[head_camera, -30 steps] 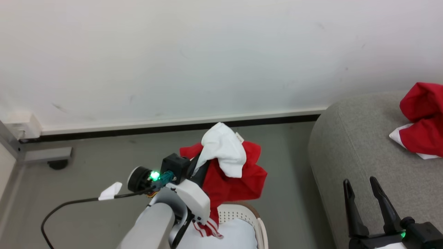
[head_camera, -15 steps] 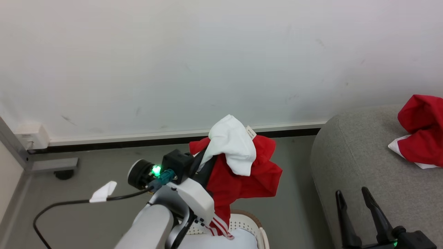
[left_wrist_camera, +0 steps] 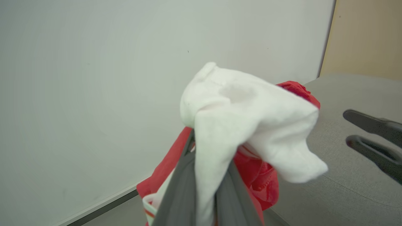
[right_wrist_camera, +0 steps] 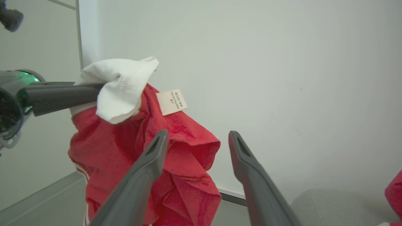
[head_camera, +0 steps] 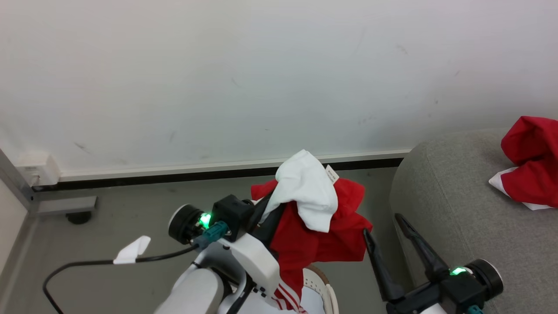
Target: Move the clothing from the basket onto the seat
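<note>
A sparse room staged like a home: bare white wall, black skirting, grey floor, grey sofa, laundry basket.

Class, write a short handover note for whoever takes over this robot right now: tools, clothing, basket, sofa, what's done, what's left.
Left tool: shut on the held garment, red and white, which hangs over the basket.
Right tool: open, empty, beside that garment.
Done: a second garment lies on the sofa.
Left: carry the held garment to the sofa and release it. The basket is mostly out of view, so check it for more.
</note>
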